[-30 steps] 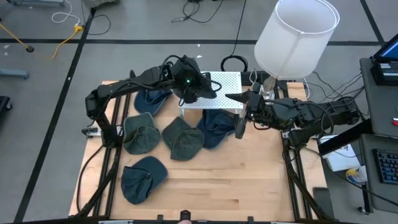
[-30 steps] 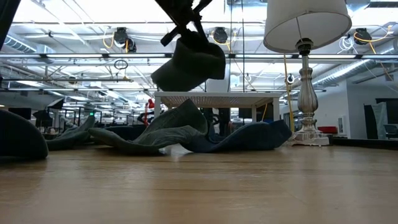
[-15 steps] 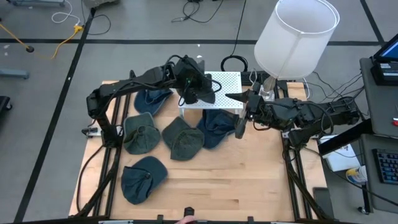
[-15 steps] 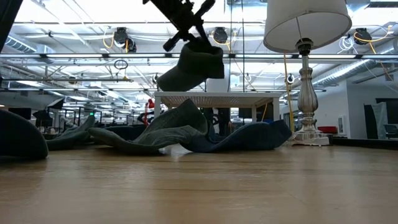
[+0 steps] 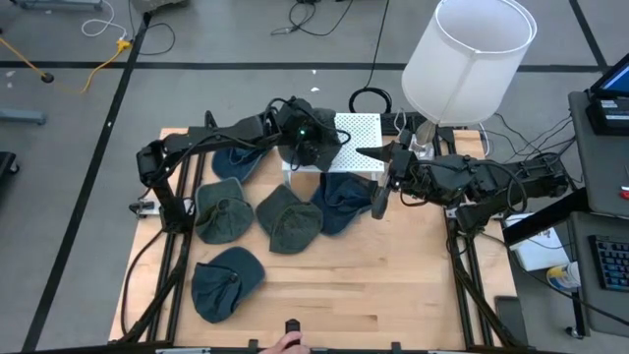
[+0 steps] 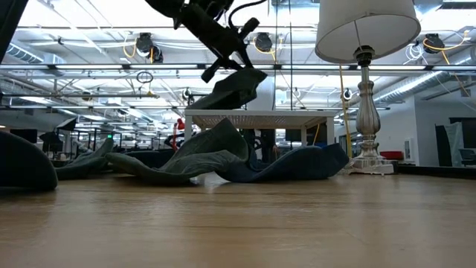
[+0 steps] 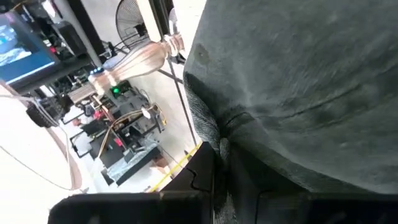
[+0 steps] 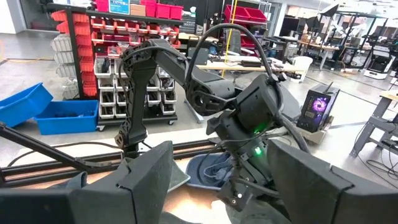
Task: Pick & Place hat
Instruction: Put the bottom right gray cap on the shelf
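Hat (image 6: 236,91): dark cap, clamped in the left pincer (image 5: 307,138), hanging just above the white perforated stand (image 5: 356,129) at upper centre of the high view.
Left pincer: fingers closed on the cap's fabric; the right half of the left wrist view is filled with cloth.
Right pincer (image 5: 385,184): waiting right of centre, fingers apart, holding nothing.
Other caps (image 5: 287,218): several lie on the desk (image 5: 393,285), centre and lower left.
Risk: the cap hangs near the stand's left edge, so an early release could let it slide off onto the pile.
Lamp (image 5: 465,54): stands close by at upper right; a wide swing might clip it.
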Controlling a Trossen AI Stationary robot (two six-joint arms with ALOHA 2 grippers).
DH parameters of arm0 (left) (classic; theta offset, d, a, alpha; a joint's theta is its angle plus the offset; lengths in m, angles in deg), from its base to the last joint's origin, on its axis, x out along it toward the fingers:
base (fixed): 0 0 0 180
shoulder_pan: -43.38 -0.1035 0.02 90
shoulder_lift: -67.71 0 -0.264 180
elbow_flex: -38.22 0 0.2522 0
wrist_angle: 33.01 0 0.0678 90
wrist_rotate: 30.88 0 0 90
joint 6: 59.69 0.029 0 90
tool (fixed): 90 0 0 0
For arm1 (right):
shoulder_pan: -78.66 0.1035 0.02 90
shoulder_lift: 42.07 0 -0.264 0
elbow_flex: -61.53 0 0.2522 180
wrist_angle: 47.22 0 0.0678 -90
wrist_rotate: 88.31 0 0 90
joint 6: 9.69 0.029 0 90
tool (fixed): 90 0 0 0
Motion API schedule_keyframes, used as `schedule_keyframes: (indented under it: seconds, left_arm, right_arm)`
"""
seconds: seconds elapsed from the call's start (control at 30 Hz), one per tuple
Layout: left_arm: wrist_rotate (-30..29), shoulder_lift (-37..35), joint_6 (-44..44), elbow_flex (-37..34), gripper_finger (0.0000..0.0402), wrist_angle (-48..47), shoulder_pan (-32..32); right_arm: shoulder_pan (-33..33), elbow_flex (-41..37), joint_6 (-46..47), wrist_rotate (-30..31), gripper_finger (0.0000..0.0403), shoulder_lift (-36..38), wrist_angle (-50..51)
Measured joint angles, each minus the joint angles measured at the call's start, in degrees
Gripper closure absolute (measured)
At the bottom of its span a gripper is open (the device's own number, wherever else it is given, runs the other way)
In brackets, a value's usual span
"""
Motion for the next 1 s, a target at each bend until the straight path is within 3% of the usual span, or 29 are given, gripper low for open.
schedule_keyframes:
  seconds: [0.47,1.0]
  left_arm:
    - [-0.04,0.40,-1.97,-0.02,0.0379,-3.48,-2.43]
    - [-2.00,5.86,-1.24,-0.01,0.0379,3.40,-1.18]
  right_arm:
    - [0.00,0.00,0.01,-0.01,0.0149,-0.02,0.01]
    - [0.01,0.00,0.35,-0.16,0.0149,-0.03,0.54]
